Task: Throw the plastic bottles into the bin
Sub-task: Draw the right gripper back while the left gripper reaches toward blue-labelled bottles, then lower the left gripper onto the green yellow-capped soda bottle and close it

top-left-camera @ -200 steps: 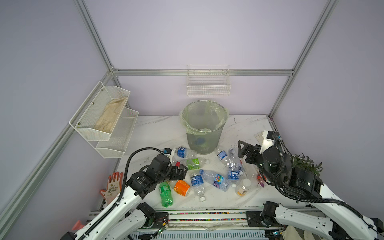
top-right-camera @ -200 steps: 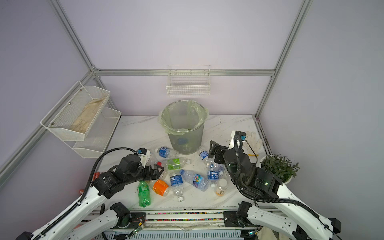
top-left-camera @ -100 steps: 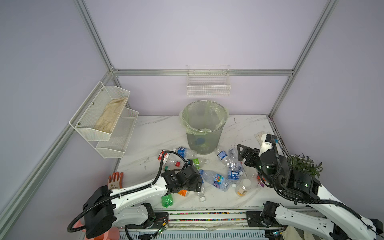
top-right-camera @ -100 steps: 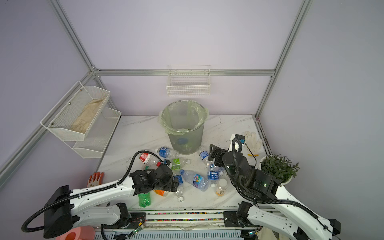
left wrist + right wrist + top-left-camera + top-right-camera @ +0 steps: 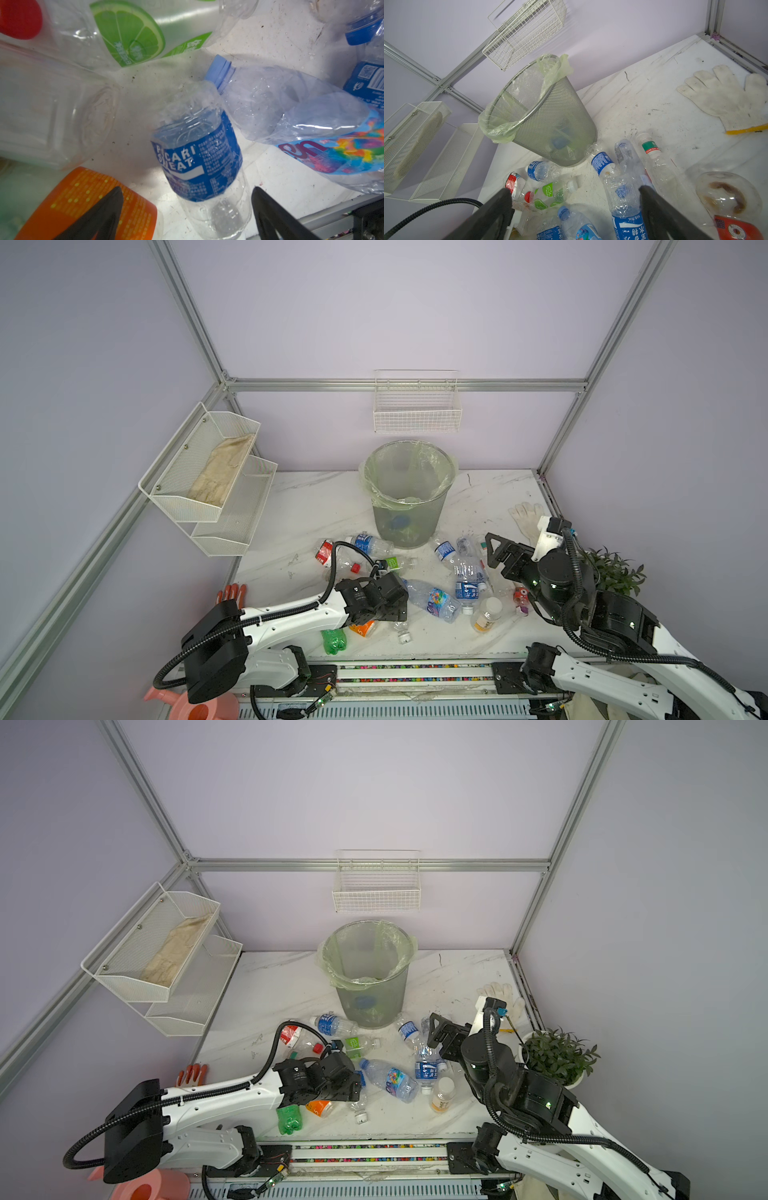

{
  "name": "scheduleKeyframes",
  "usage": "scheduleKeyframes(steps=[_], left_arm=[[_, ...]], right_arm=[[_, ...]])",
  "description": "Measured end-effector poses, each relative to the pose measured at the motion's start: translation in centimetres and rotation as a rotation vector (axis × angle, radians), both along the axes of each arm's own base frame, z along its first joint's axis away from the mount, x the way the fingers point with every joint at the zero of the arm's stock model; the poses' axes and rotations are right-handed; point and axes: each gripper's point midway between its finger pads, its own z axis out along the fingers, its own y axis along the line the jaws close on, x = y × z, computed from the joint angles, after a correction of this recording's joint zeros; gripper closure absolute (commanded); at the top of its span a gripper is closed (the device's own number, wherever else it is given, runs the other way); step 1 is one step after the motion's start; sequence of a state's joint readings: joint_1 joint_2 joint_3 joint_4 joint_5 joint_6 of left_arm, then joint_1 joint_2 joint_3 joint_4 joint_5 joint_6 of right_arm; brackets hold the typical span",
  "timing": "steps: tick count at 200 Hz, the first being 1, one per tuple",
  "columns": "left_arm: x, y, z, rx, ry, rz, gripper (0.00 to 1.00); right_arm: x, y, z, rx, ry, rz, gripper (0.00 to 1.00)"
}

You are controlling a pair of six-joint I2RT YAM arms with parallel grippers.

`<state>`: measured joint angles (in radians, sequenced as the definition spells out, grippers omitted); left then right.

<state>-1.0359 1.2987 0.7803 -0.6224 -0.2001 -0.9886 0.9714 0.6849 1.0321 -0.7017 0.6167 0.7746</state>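
1. The bottles (image 5: pixel 432 599) lie scattered on the white marble table (image 5: pixel 316 506), heaped just in front of the bin (image 5: pixel 409 493). The bin stands upright near the back wall, lined with a pale green bag. Something blue shows low down through its mesh (too blurred to name).
2. In the left wrist view, the blue-label bottle (image 5: pixel 197 162) reads "POCARI SWEAT" in white, with two letters lost in creases. The lime bottle (image 5: pixel 128 31) shows a lime slice and characters too small to read. The rainbow-label bottle (image 5: pixel 324 145) carries big purple letters, cut off by its curve.
3. The left gripper (image 5: pixel 187 189) stands wide apart, one finger on either side of the blue-label bottle's clear end and not closed on it. One finger overlaps the orange-label bottle (image 5: pixel 83 199).
4. The right gripper (image 5: pixel 575 189) is likewise spread and holds nothing, hanging above the right-hand bottles. Under it lies a bottle with white characters on blue (image 5: pixel 629 226), cut by the frame edge.
5. The green bottle (image 5: pixel 333 641) sits at the table's front edge, half hidden under the left arm.
6. Open marble lies left of the bin and behind it. A white glove (image 5: pixel 525 514) lies by the right edge, a potted plant (image 5: pixel 615 572) stands beside the right arm, and a wire basket (image 5: pixel 417 406) hangs on the wall above the bin.
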Motion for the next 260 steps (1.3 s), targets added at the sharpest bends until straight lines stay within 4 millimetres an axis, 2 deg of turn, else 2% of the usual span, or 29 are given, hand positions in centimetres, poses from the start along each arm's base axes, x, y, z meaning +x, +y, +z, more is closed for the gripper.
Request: scheduleKeyframes(steps=[55,75,94,115,141,177,191,225,260], left_arm=[[0.2,-0.3,0.3,-0.005,-0.003,0.011,0.06],[0.3,-0.6,1.0,-0.006,-0.017,0.019,0.06],[0.4,0.0,2.0,-0.009,-0.041,0.047,0.05],[0.4,2.0,4.0,-0.014,-0.086,0.113,0.05],[0.0,5.8,7.2,-0.026,-0.146,0.232,0.05],[-1.3,10.8,9.2,-0.056,-0.178,0.378,0.09],[-1.7,12.1,9.0,-0.078,-0.175,0.428,0.11],[-3.4,15.5,5.7,-0.057,-0.129,0.522,0.13],[-4.3,16.7,2.5,-0.020,-0.066,0.566,0.12]], right_arm=[[0.0,0.0,-0.6,-0.015,0.013,-0.001,0.03],[0.0,0.0,-0.7,-0.016,0.017,0.000,0.03],[-0.1,0.0,-0.8,-0.017,0.019,0.002,0.03],[-0.1,0.0,-1.0,-0.022,0.023,0.003,0.03],[-0.1,0.1,-1.5,-0.033,0.032,0.004,0.03],[0.1,0.3,-1.8,-0.047,0.041,0.004,0.03],[0.2,0.5,-2.0,-0.056,0.048,0.005,0.03],[0.4,0.9,-2.6,-0.072,0.064,0.010,0.03],[0.4,1.2,-3.1,-0.069,0.079,0.015,0.03]])
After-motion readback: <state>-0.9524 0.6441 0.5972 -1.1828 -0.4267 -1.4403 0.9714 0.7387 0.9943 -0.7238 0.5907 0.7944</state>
